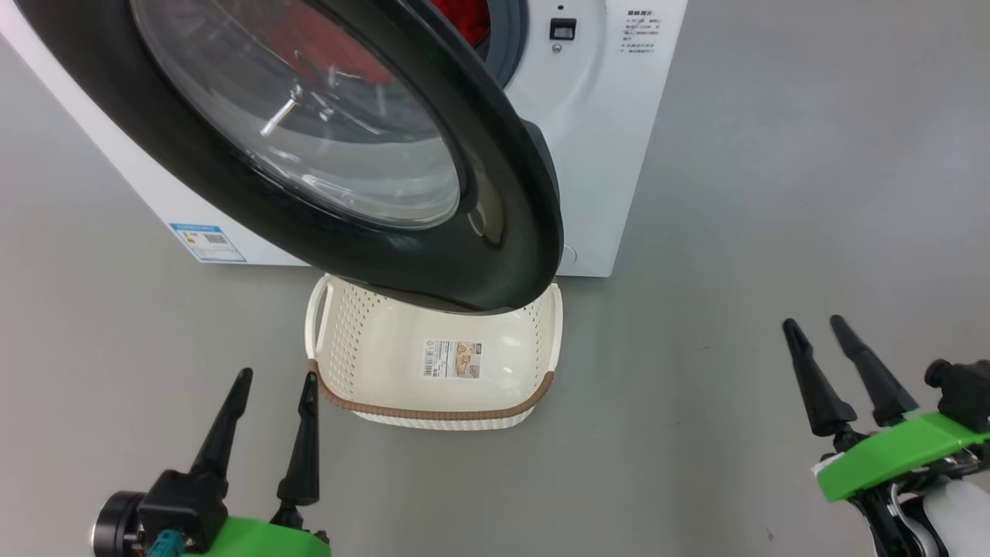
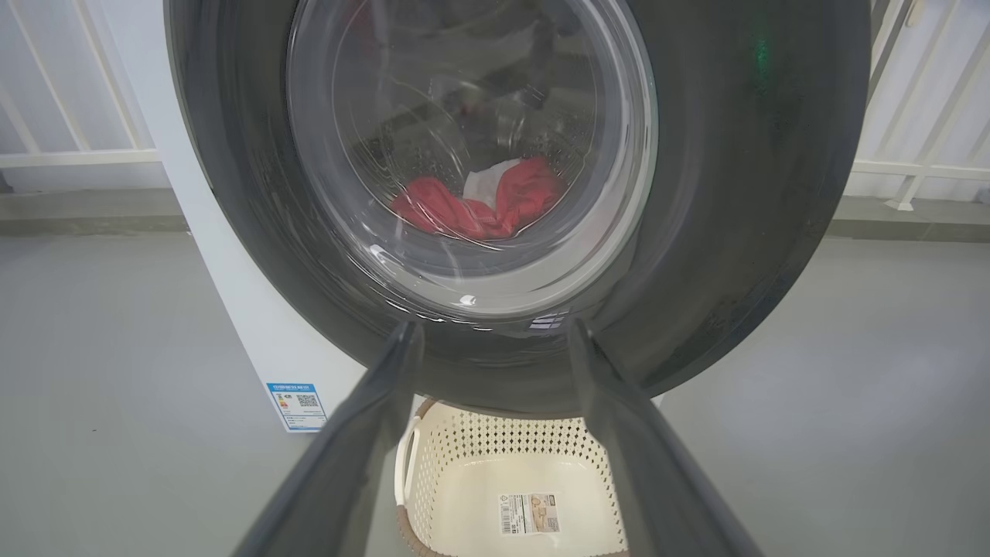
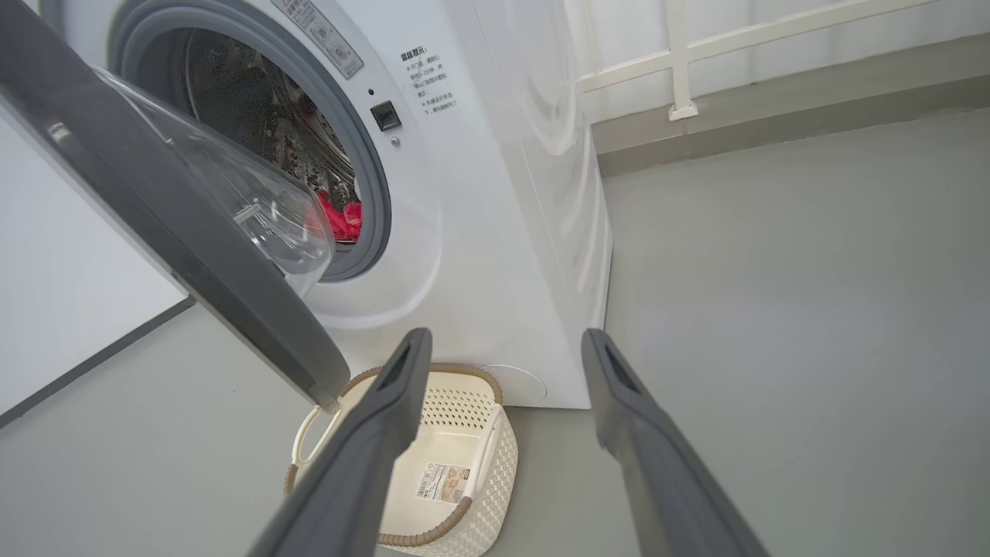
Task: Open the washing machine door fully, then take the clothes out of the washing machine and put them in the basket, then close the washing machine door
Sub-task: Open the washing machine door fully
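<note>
Left claw (image 1: 278,374) and right claw (image 1: 811,319), both spread wide and empty, flank basket (image 1: 433,414); washing machine door (image 1: 510,232) half-open ahead above it, outer face toward left claw, free edge and clothes (image 1: 464,19) nearer right claw.

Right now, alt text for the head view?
The washing machine door stands partly open over an empty cream basket on the floor, red clothes visible in the washing machine behind it. The left tool and right tool sit open at the lower corners, empty.

The washing machine door (image 1: 309,147) hides most of the clothes (image 1: 462,19).
</note>
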Robot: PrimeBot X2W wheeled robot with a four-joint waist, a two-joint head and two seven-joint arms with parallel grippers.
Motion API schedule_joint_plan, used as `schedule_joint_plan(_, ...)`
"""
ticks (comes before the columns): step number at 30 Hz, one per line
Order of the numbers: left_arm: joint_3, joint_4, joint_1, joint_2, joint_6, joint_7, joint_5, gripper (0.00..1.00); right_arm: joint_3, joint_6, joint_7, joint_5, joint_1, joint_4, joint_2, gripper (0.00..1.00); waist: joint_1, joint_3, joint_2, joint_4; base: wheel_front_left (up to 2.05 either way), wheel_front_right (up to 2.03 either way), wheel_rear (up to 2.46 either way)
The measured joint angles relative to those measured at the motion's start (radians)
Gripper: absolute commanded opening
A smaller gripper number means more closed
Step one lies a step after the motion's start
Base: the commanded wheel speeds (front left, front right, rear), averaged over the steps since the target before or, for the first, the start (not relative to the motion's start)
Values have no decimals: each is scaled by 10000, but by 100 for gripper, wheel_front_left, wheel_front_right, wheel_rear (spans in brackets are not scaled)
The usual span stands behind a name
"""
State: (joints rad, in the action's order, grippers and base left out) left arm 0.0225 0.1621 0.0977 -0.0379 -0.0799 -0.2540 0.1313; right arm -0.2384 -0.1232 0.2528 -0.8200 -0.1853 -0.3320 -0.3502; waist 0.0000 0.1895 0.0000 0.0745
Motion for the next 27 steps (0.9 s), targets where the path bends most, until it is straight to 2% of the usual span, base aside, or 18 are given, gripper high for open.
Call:
schedule_joint_plan(3, -8, -6, -10, 0, 0, 0, 0, 100, 832, 0, 25, 1189, 425, 345, 420, 100, 0, -35, 0, 0, 0, 0, 0)
schedule_joint_plan(10, -6, -142, -14, 0, 0, 0, -102, 100, 2155, -10, 25, 2596, 1012, 1003, 1333, 100, 0, -53, 0, 25, 0, 0, 0)
schedule_joint_plan(15, -29, -259, -16, 0, 0, 0, -100, 100, 2474, -10, 25, 2725, 1241, 1151, 1559, 100, 0, -47, 0, 25, 0, 0, 0)
schedule_joint_plan(27, -33, -265, -162, -2, 8, 0, -96, 100, 2579, -10, 25, 3012, 1391, 1045, 1641, 100, 0, 58, 0, 29, 0, 0, 0)
